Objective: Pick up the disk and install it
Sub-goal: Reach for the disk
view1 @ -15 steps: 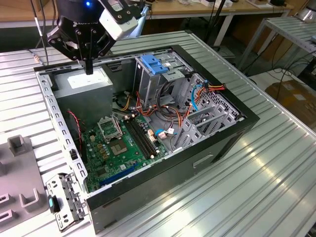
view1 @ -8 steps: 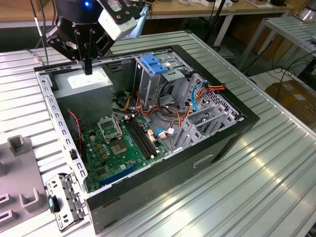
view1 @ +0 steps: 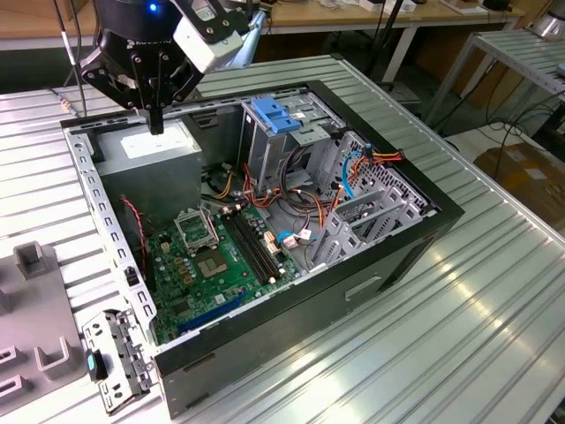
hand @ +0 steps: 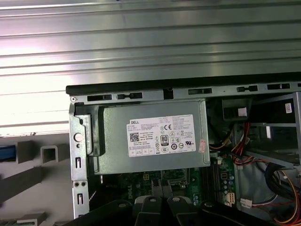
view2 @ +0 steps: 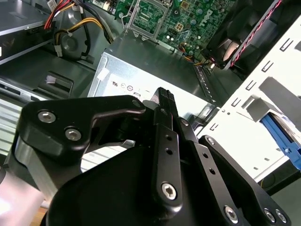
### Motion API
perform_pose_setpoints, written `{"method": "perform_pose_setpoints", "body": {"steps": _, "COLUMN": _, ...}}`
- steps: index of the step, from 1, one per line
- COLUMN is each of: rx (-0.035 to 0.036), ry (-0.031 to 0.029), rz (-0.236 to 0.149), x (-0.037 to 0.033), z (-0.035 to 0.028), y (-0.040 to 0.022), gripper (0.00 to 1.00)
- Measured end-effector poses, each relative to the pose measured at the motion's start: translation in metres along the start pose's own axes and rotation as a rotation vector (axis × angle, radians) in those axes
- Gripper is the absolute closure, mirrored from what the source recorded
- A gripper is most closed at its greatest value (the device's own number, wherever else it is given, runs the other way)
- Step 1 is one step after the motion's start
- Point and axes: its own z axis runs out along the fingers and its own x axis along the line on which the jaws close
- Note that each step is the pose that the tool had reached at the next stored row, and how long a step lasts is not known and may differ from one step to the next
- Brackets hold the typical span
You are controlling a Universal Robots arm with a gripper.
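I see a robotics lab or workshop: an opened computer case (view1: 371,274) on a ribbed metal table (view1: 477,336), cluttered workbenches (view1: 335,19) behind.

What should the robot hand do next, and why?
Probably move sideways, out over the case wall, toward what may be the disk, a blue edge on the grey holder. The gripper hangs shut and empty above the power supply, so nothing is picked up yet.
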Motion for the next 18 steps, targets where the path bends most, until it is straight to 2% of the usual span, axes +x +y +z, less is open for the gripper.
{"method": "perform_pose_setpoints", "body": {"steps": 18, "rx": 0.0, "ry": 0.0004, "rz": 0.0, "x": 0.0053, "z": 0.0006, "y": -0.0004, "gripper": 0.89}}
